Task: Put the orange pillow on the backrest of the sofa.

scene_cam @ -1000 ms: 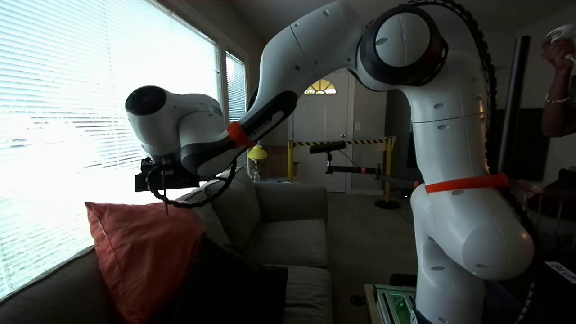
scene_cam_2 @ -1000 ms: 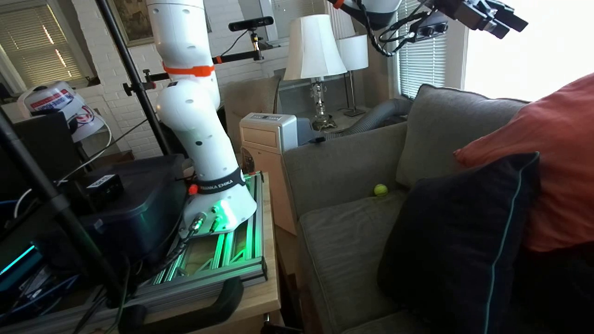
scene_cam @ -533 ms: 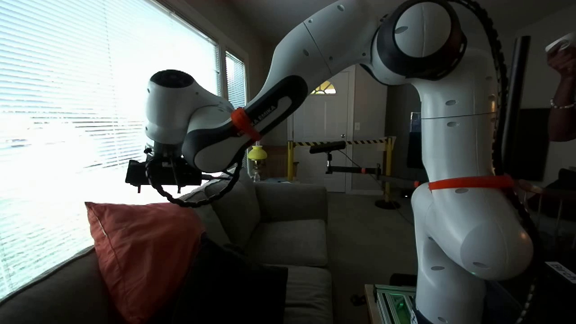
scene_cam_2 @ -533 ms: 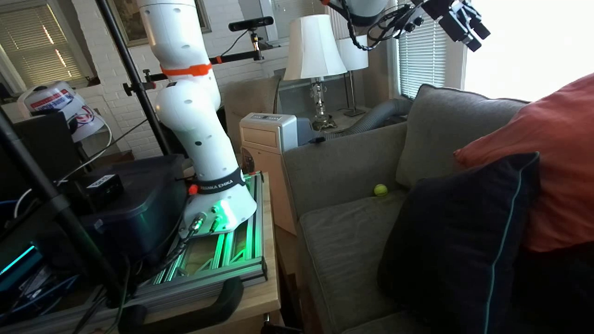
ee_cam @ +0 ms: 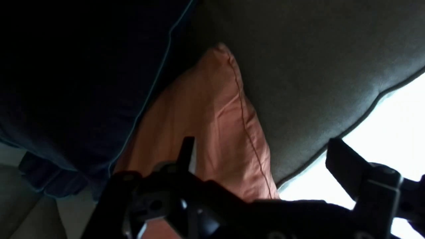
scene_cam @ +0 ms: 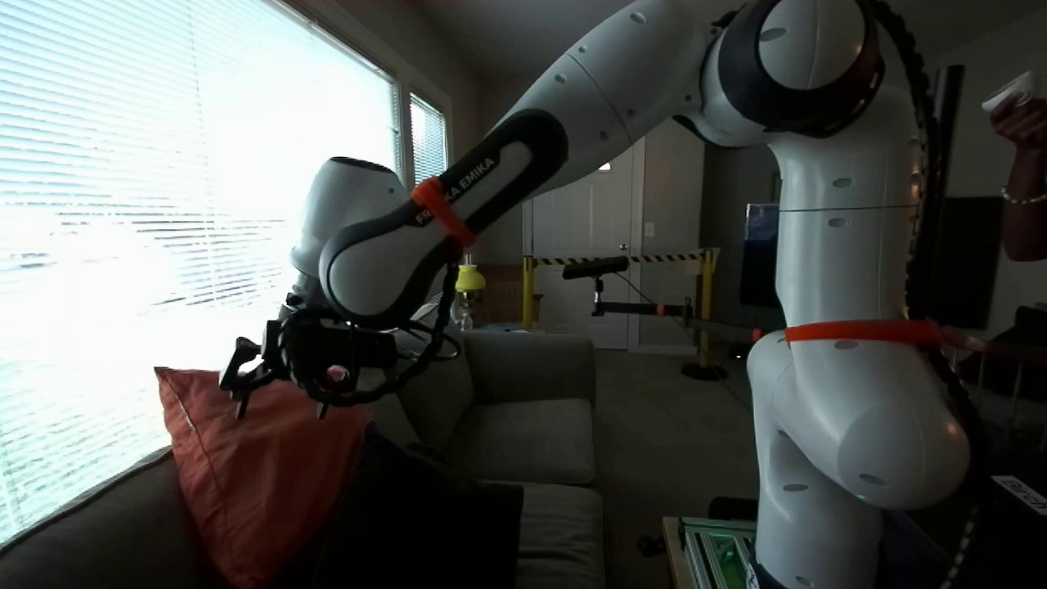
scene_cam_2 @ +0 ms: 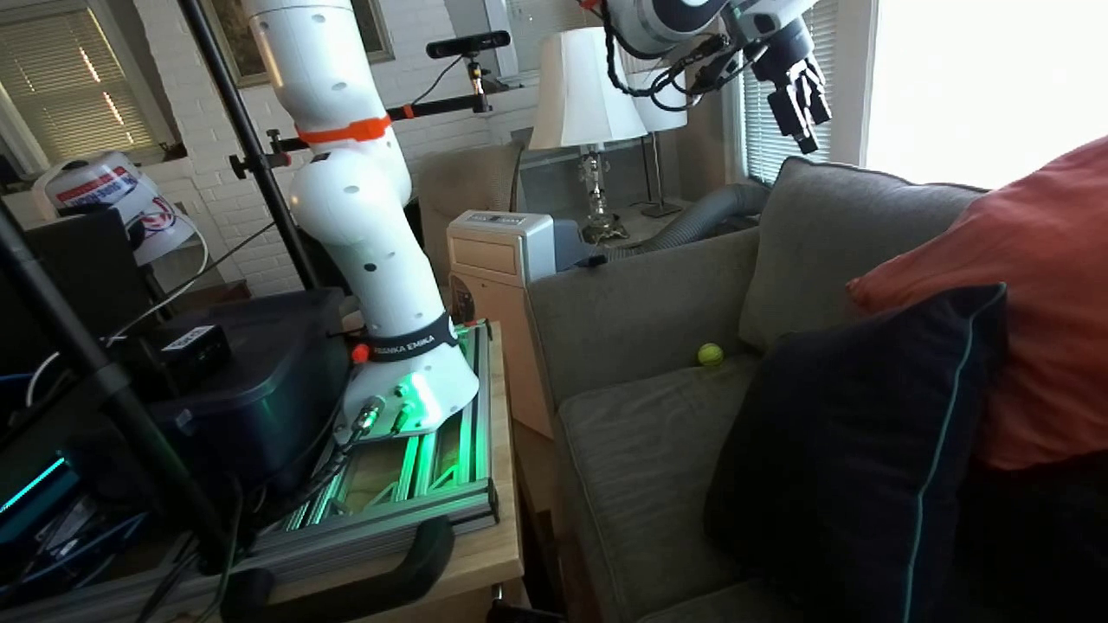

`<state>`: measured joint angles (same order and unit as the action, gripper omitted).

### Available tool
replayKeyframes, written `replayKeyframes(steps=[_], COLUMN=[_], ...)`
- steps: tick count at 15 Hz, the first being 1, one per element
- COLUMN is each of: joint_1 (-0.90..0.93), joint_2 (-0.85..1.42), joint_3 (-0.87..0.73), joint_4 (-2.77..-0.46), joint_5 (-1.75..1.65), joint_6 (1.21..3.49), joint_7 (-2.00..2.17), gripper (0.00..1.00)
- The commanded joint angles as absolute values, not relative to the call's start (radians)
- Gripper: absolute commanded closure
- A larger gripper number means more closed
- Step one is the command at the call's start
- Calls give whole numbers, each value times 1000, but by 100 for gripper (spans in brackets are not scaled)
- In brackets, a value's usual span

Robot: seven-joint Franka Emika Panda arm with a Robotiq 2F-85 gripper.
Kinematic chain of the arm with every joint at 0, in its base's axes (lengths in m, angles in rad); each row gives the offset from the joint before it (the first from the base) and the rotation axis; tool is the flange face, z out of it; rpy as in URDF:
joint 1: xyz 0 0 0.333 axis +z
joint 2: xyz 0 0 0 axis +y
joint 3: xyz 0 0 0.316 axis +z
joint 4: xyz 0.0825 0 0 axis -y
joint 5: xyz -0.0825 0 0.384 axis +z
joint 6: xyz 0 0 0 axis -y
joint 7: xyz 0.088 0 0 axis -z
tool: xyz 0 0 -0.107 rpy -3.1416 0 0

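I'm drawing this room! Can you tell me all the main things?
orange pillow: one, orange, on sofa
backrest: one, grey, along sofa
dark cushion: one, navy, beside orange pillow
sofa: one, grey, beside windows
ball: one, yellow-green, on sofa
lampshades: two or more, white, beyond sofa
tall box: one, beige, beside sofa
windows: several, mostly white, both exterior views
door: one, whitish, at the back
barrier posts: two, yellow, before door
robot arm: one, white, beside sofa
gripper: one, black, open above sofa
person's hand: one, brown, right picture edge
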<state>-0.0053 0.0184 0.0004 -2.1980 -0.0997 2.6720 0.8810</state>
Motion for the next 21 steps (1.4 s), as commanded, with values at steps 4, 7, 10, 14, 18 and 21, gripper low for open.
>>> replayKeyframes(steps=[4, 7, 10, 14, 18, 21], joint_1=[26, -48, -109, -156, -162, -161], joint_2=[-171, -184, -146, -136, -158, -153], joint_3=[-101, -161, -211, -201, -197, -191], joint_4=[-2166, -2105, -2003, -1939, -1952, -1949], joint_5=[324, 363, 275, 113, 95, 87], joint_6=[2253, 1999, 1743, 1628, 1648, 1648], joint_7=[384, 201, 131, 98, 100, 100], gripper=[0, 0, 0, 0, 0, 0])
